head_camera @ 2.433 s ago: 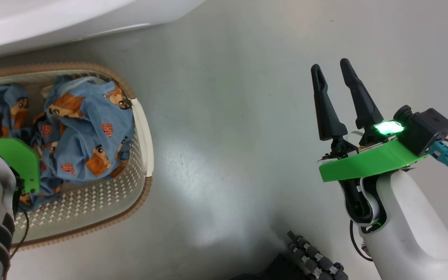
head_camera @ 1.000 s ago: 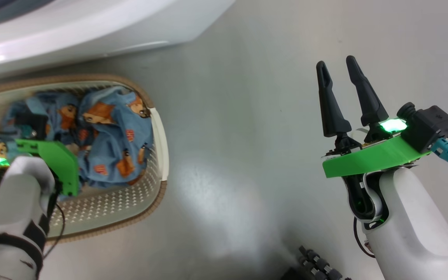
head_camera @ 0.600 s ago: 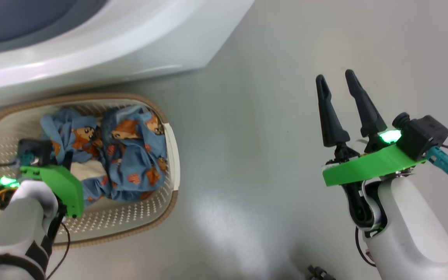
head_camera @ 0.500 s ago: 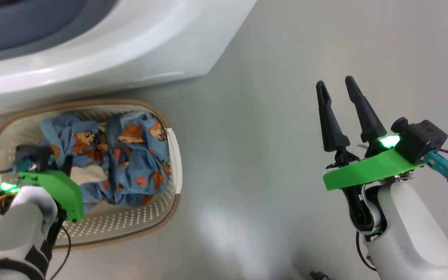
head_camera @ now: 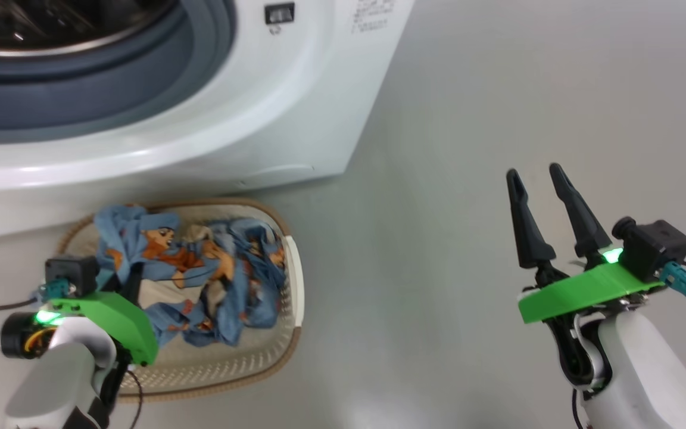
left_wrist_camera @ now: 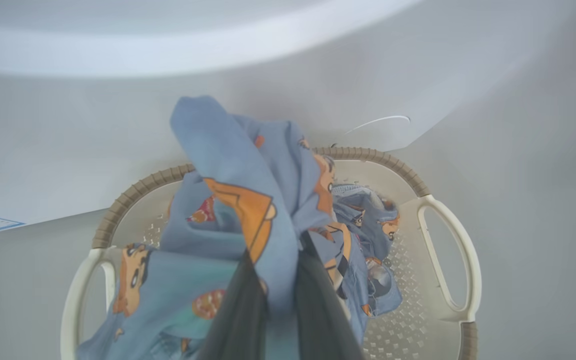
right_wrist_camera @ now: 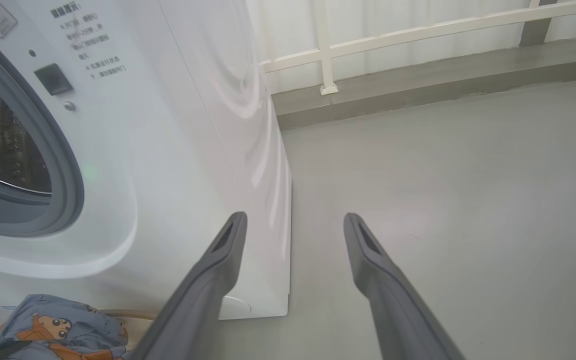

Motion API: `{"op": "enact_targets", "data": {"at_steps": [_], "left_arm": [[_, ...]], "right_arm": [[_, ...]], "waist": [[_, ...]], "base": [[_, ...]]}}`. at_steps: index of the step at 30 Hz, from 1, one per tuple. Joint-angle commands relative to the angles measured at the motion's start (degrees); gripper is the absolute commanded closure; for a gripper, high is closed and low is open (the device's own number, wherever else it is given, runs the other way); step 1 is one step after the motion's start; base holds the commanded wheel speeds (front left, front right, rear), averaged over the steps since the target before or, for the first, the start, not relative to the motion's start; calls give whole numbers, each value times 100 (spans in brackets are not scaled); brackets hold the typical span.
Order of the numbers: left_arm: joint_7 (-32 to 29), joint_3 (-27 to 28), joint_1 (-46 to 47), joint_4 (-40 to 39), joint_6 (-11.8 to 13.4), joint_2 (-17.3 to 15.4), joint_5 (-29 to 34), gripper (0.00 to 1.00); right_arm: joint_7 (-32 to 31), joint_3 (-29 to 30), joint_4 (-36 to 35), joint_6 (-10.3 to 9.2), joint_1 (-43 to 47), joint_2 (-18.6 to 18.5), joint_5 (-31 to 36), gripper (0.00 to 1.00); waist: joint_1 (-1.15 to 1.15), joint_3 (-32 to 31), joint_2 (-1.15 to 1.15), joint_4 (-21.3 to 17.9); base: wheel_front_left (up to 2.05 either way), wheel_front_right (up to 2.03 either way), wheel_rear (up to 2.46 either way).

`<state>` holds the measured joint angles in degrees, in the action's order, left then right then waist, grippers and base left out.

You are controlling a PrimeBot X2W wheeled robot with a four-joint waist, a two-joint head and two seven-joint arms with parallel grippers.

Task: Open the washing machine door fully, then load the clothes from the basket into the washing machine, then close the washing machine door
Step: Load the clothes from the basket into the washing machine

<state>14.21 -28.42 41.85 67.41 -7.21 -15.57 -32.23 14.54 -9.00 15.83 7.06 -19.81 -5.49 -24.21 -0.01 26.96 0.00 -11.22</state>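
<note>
Between the left gripper's (left_wrist_camera: 280, 325) 2 dark fingers (left_wrist_camera: 240, 310), pressed together on it, a fold of the clothes (left_wrist_camera: 248, 200) is pinched and held up above the basket (left_wrist_camera: 133, 192), the rest of the blue fabric trailing down inside. That basket sits on the grey floor (head_camera: 498, 89) just beside the washer (head_camera: 295, 107) front, below its grey ring (head_camera: 140, 89). Well off to the right, the right gripper (head_camera: 533, 171) hangs over the floor, fingers spread, holding nothing.

Your left gripper (left_wrist_camera: 278, 257) is clamped on the clothes (left_wrist_camera: 228, 150), wrist angled downward. Your right gripper (head_camera: 535, 173) is spread wide, nothing between its fingers.
</note>
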Motion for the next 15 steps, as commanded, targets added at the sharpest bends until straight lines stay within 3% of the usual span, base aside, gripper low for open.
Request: {"op": "enact_targets", "data": {"at_steps": [1,15], "left_arm": [[76,213,-170,-211,-15,-185,-49,100],[78,719,-1248,-1766,-4,24,25,100]], "right_arm": [[46,-79,-78,43,181,-83,-13,0],[46,-99,87,43,666,-420,-172,0]], "waist": [[1,-425,0,220],[1,-1414,0,494]], "base": [[0,0,0],[0,0,0]]}}
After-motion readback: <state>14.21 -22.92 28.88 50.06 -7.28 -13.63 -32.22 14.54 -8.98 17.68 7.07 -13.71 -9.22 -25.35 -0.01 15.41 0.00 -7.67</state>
